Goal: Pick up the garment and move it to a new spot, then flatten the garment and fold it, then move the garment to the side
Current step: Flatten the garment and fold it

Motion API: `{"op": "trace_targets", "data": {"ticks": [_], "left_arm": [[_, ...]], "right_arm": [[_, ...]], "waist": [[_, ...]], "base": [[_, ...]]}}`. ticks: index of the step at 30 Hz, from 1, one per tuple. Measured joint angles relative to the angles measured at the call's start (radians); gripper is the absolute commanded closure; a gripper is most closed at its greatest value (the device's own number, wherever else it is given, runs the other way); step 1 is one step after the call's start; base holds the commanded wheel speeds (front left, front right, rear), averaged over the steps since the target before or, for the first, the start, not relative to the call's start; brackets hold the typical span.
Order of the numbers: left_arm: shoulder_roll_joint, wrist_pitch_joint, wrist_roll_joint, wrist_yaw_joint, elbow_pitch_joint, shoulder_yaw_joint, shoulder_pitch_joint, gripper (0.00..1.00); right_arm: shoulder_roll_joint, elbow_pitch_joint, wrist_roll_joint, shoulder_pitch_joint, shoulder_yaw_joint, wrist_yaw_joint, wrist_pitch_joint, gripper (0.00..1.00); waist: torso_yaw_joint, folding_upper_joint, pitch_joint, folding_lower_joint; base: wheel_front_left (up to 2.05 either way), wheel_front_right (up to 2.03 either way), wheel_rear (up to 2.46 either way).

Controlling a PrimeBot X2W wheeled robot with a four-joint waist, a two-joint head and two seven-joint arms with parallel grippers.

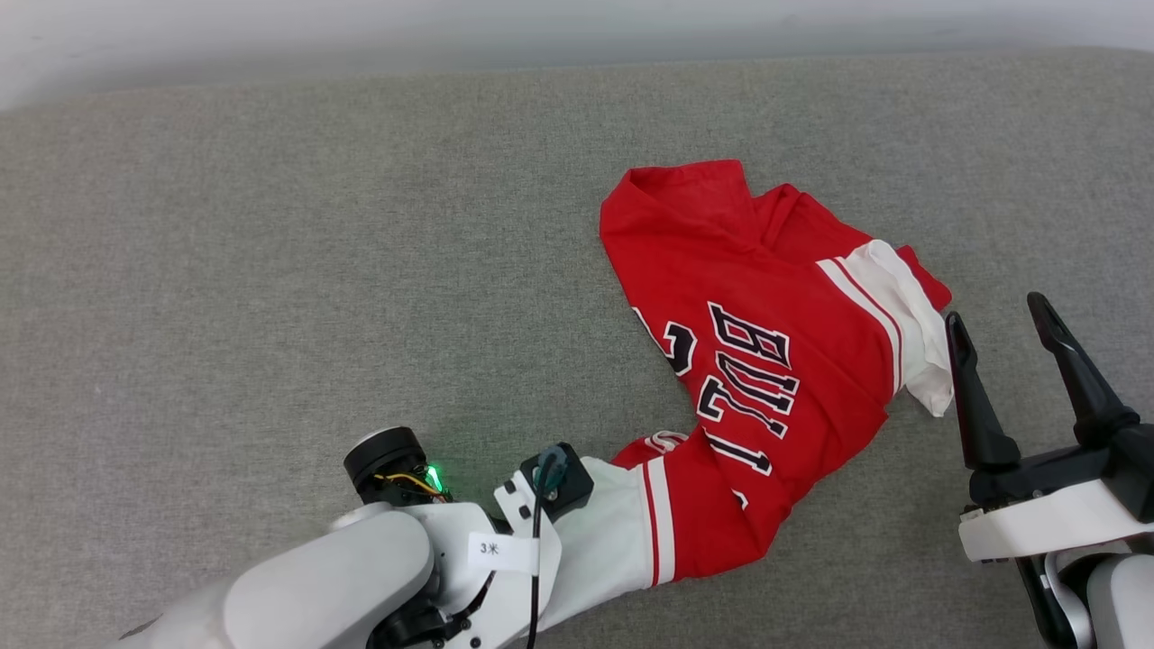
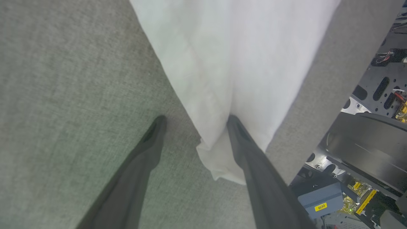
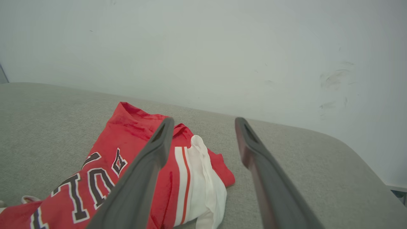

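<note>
Between the spread fingers of my left claw point(image 2: 196, 118) lies the hem of the white sleeve point(image 2: 238, 63) of the red jersey point(image 1: 721, 261); one finger overlaps the cloth, the other stands over grey upholstery point(image 2: 63, 95), and nothing is gripped. My right claw point(image 1: 995, 308), likewise released and empty, hovers just beside the opposite white sleeve point(image 1: 911, 324); the crumpled, lettered red body lies ahead of it and toward my left claw, with a pale wall point(image 3: 203, 47) beyond
</note>
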Motion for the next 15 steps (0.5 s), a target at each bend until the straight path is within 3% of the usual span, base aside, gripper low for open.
{"op": "trace_targets", "data": {"ticks": [1,2,8,15], "left_arm": [[0.001,0.012,0.017,0.002,-0.012,0.004,0.005,0.58],[0.002,0.013,0.034,0.003,-0.024,0.004,0.008,1.0],[0.015,-0.151,-0.008,-0.002,0.002,-0.014,0.005,1.0],[0.086,-0.359,-0.081,-0.003,0.079,0.098,-0.036,1.0]], "right_arm": [[0.0,0.001,0.0,-0.001,0.0,0.0,0.0,0.0],[0.001,0.002,0.0,-0.002,-0.002,0.0,0.0,0.0],[0.004,0.01,-0.008,-0.004,-0.014,0.0,0.0,0.0],[0.003,0.008,-0.007,0.022,-0.036,0.0,0.0,0.0]], "waist": [[-0.001,0.0,0.003,0.0],[-0.002,0.0,0.005,0.0],[0.009,0.0,-0.009,0.0001],[0.032,0.0,-0.041,0.0001]], "base": [[0.0,0.0,0.0],[0.0,0.0,0.0],[0.0,0.0,0.0],[0.0,0.0,0.0]]}}
